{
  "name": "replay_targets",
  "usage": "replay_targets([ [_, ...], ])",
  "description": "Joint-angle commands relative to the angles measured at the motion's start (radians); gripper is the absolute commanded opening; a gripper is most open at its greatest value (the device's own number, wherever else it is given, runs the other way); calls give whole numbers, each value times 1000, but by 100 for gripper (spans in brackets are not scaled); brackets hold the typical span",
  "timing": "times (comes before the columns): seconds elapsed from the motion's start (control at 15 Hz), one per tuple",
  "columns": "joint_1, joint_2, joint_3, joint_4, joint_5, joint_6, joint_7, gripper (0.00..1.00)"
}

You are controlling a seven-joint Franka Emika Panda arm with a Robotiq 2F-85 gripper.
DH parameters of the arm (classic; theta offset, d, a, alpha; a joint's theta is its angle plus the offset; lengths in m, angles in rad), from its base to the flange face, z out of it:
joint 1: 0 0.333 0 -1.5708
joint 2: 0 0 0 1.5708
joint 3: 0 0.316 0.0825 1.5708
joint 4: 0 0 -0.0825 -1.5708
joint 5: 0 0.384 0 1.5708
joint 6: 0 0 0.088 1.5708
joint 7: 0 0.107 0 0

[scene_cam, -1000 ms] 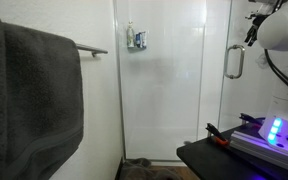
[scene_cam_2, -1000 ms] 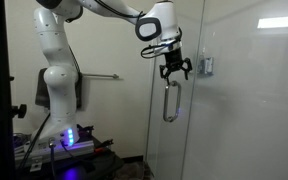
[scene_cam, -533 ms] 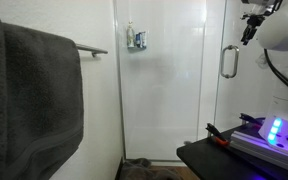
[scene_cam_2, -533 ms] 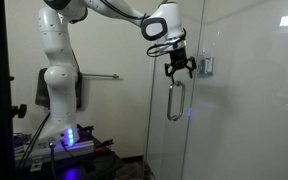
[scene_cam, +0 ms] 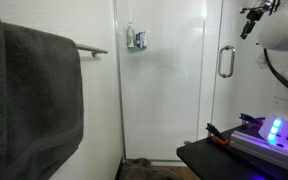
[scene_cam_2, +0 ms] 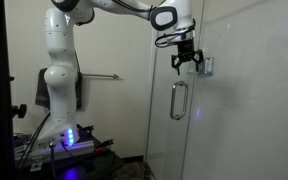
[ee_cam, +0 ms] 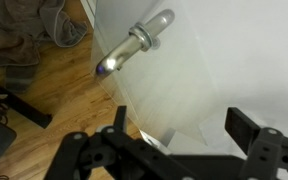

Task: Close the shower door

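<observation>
Gripper (scene_cam_2: 187, 60) open: 2 fingers (ee_cam: 119, 122) spread wide in wrist view, nothing between them. It sits above the chrome handle (scene_cam_2: 179, 101), clear of it, no contact visible in either exterior view. Same gripper at top right in an exterior view (scene_cam: 247, 24), up and to the side of the handle (scene_cam: 225, 62).

Shower door (scene_cam_2: 162, 130) is a tall clear glass panel, upright, handle vertical at its edge. Cannot tell from these views whether the door edge meets the fixed glass. In wrist view the handle (ee_cam: 134, 45) runs diagonally across the glass (ee_cam: 219, 60), wood floor (ee_cam: 44, 100) below it.

Grey towel (scene_cam: 29, 100) hangs in the foreground, towel bar (scene_cam: 92, 48) beside it, small caddy (scene_cam: 136, 39) on the white wall. Arm base has blue light (scene_cam_2: 72, 135) on.
</observation>
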Motion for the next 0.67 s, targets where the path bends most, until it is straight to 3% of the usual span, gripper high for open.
replay_targets([
  [0.0, 11, 80, -18, 161, 50, -135, -26, 100],
  [0.4, 12, 158, -11, 294, 47, -213, -29, 100],
  [0.6, 7, 203, -7, 332, 59, -250, -97, 100],
])
